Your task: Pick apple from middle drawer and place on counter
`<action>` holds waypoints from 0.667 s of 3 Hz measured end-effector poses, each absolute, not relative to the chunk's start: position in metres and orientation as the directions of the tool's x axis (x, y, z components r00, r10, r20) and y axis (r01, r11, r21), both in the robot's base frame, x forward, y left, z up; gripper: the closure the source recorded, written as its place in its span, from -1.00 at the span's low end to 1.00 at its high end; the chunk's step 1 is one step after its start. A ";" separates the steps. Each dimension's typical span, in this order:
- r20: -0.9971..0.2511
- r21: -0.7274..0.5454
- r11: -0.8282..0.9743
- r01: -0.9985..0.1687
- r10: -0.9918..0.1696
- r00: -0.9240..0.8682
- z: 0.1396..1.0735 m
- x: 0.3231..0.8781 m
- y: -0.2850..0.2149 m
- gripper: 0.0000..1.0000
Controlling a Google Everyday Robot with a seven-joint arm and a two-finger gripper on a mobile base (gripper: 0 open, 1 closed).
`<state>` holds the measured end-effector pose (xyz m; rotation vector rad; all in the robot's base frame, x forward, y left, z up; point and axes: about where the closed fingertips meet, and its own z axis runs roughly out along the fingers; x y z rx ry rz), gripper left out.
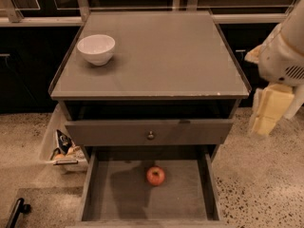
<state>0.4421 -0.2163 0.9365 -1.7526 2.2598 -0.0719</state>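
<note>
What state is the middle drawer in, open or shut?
Open: the drawer is pulled out, the apple lying on its floor. The gripper hangs right of the counter.

Dim, warm light from above gives a soft sheen on the counter (161,56), a dark shadow on the drawer (187,196) floor at 9 o'clock of the apple (156,175), and a pale, bright gripper (268,110) at 3 o'clock.
</note>
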 end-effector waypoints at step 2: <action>-0.187 -0.114 0.241 -0.964 -0.958 -0.217 0.811 0.438 -0.214 -1.00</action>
